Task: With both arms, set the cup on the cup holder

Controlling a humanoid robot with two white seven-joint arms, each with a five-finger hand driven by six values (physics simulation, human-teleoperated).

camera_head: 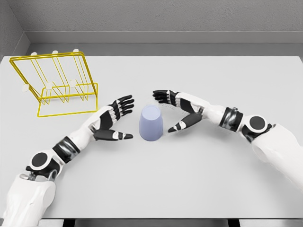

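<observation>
While cup (151,123) stands btwn them, left hand (113,120) & right hand (178,111) splayed, empty; no labels.

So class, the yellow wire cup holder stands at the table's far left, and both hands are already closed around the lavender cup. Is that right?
Not quite. In the head view the left hand and right hand are open on either side of the lavender cup, not gripping it. The yellow wire cup holder is far left.
</observation>
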